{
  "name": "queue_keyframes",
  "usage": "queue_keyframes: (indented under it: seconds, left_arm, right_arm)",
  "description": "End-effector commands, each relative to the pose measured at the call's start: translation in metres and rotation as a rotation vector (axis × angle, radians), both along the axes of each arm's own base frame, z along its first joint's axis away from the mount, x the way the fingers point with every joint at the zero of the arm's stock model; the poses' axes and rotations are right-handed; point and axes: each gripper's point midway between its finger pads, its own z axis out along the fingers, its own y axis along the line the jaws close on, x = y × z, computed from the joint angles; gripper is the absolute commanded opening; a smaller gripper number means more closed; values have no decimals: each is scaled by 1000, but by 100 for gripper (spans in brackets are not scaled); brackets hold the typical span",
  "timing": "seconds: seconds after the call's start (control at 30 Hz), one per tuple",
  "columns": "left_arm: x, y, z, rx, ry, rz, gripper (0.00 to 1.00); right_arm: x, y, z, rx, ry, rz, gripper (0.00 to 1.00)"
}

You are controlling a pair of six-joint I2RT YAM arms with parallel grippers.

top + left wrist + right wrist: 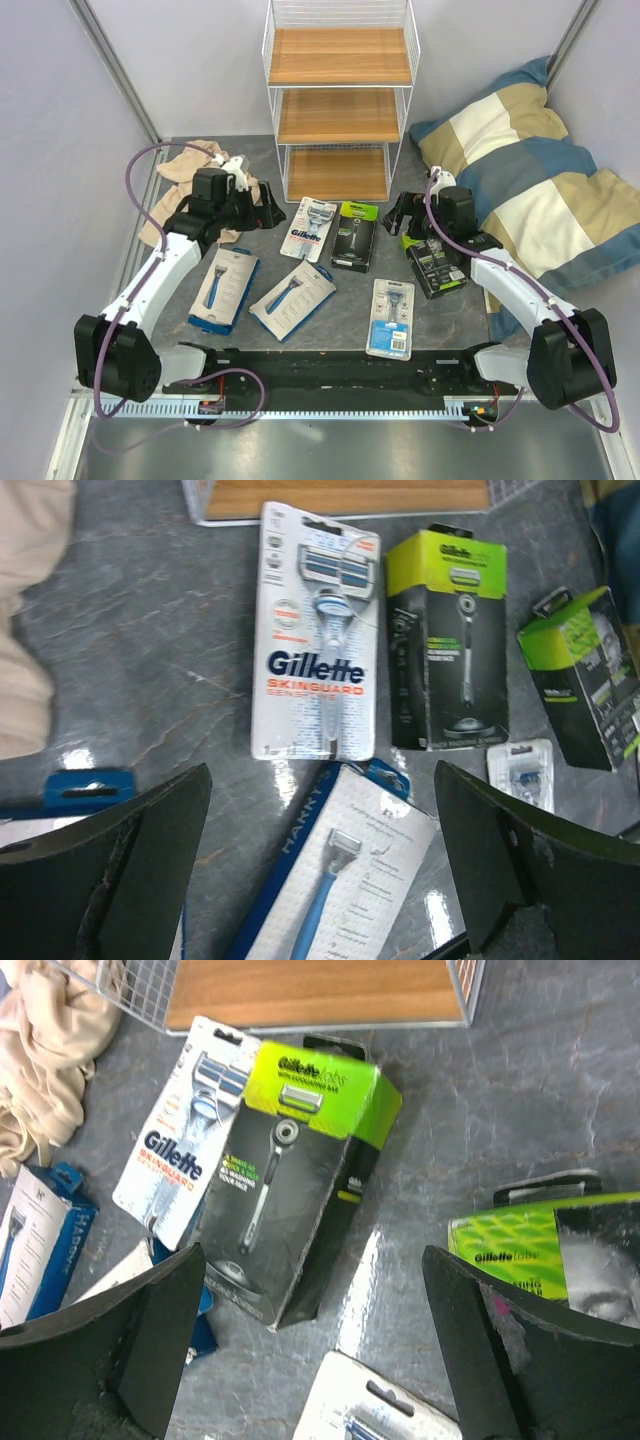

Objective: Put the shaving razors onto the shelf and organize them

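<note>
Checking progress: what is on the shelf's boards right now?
Nothing shows on the three boards of the shelf; the visible wood is bare. The rear of the lower two boards is covered by the board above, so it cannot be seen.

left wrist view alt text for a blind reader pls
On a grey table ahead of the open left gripper lie a white Gillette card, a black-and-green box right of it, and a blue-and-white Harry's pack nearest. A shelf board edges the top; beige cloth sits left.

Gillette SKINGUARD on white blister card (316, 670), GilletteLabs on black-and-green box (290, 1160), HARRY'S on blue-edged white pack (345, 880)
</note>
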Motion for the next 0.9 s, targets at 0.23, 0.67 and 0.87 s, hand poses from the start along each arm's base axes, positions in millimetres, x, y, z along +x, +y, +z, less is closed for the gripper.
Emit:
queue_keyframes:
  seconds: [0.23, 0.67, 0.87]
  left_arm:
    - [-2, -80, 1, -40, 41, -169, 99]
    - [-5, -99, -18, 0, 88, -187, 93]
    - [-22, -121, -19, 30, 88, -244, 91]
  right_arm:
    - [-15, 16, -7, 109, 17, 47, 98]
    - [-42, 25, -25, 113, 84, 95, 98]
    - [-62, 9, -47, 43, 168, 51, 98]
